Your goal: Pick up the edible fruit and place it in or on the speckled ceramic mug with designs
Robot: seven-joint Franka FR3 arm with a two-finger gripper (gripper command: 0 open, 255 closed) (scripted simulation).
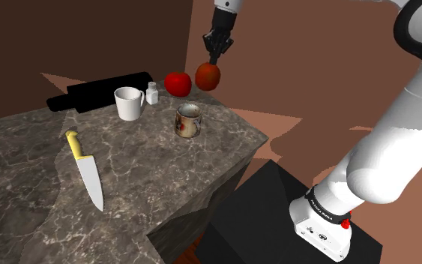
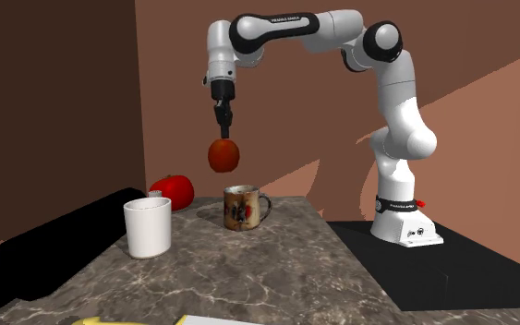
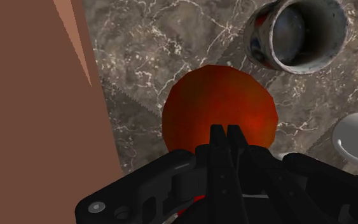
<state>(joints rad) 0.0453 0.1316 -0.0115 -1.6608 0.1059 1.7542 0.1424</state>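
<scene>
Black fingers of the gripper [image 1: 213, 58] are pinched narrow on the crown of the red-orange fruit [image 1: 208, 76], which hangs under them well above the counter. In the wrist view the fingertips [image 3: 217, 135] sit close together on top of the fruit [image 3: 219, 111], and it hides only part of the stone beneath.

The fruit is nearly round, so I have no long axis to mind. What matters is the offset. The speckled mug [image 3: 298, 35] stands upright with its mouth open to the hand, but off to one side of the fruit and not under it. In the shoulder view the mug [image 1: 189, 121] lies below and a little to the left of the fruit, nearer the camera. In the second exterior view it [image 2: 244, 207] sits below and slightly right of the fruit [image 2: 223, 155]. I judge I need a short sideways shift before lowering.

The mug carries reddish-brown blotches but no words I can read. A dark band on the arm's base [image 1: 323, 212] bears lettering I cannot make out.

Farther out on the marble counter [image 1: 164, 172] stand a white mug [image 1: 129, 103], a small shaker [image 1: 152, 93] and a red round fruit [image 1: 178, 83].
</scene>
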